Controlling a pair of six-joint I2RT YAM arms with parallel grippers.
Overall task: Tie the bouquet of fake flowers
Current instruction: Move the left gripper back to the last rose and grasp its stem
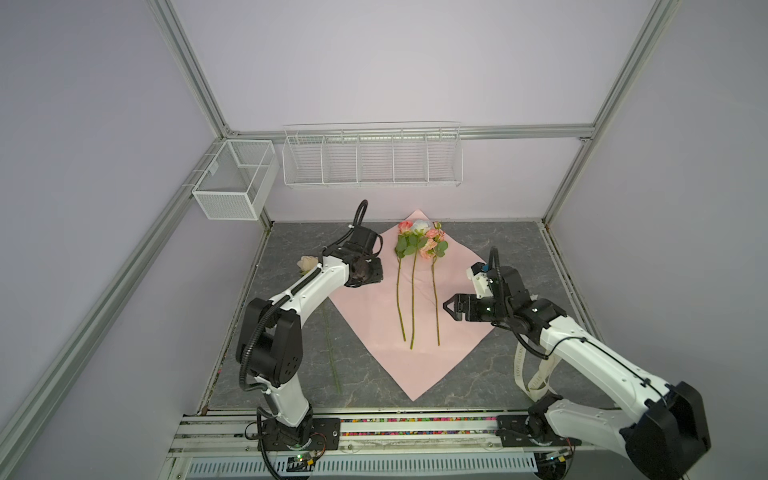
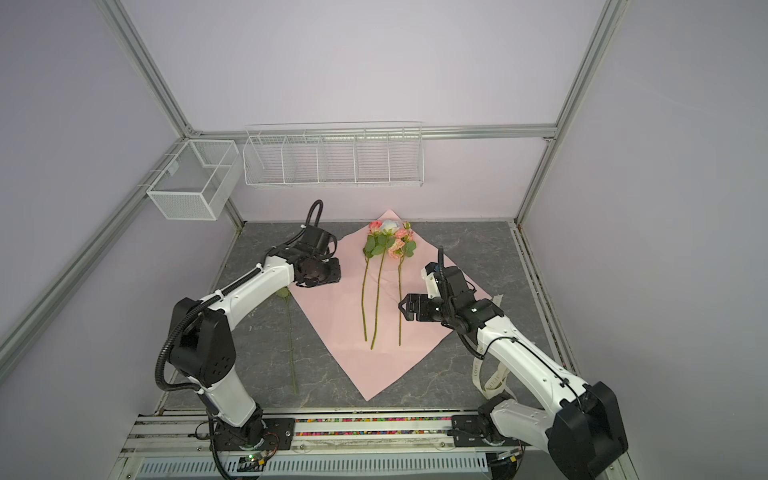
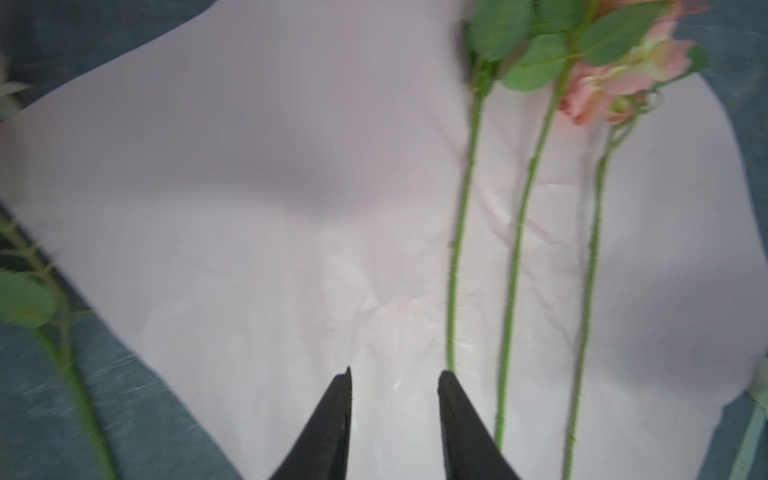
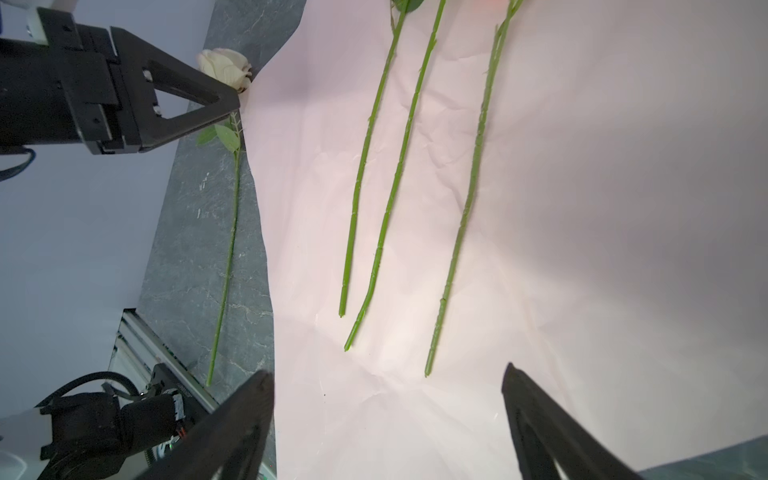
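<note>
You're looking at the bouquet of fake flowers (image 1: 417,239): three thin green stems with pink, peach and pale-blue blooms and green leaves. It's lying untied on the square pink paper sheet (image 1: 374,324), which is sitting corner-on atop the grey marble-look desk (image 1: 469,374).

- Blooms are bunching near the sheet's far corner. The stems are running side by side toward its near corner, with the cut ends fanning slightly apart.
- Your left claw (image 3: 395,374) is hovering over the sheet's left part, to the left of the stems. Its jaws are partly spread and aren't pinching anything. In the left wrist view the nearest stem is passing just beside one finger (image 3: 457,415); you can't tell contact from that.
- Your right claw (image 4: 386,370) is hanging over the sheet's right part. Its jaws are spread wide and empty, pointing across at the stems' lower halves.
- A single cream fabric rose (image 1: 307,263) on a long green stem is lying off the sheet, on the desk just past its left edge. The left arm is partly covering it in both top views.
- A cream ribbon with printed lettering (image 1: 518,368) is lying off the sheet's right side, mostly hidden under the right arm.
</note>
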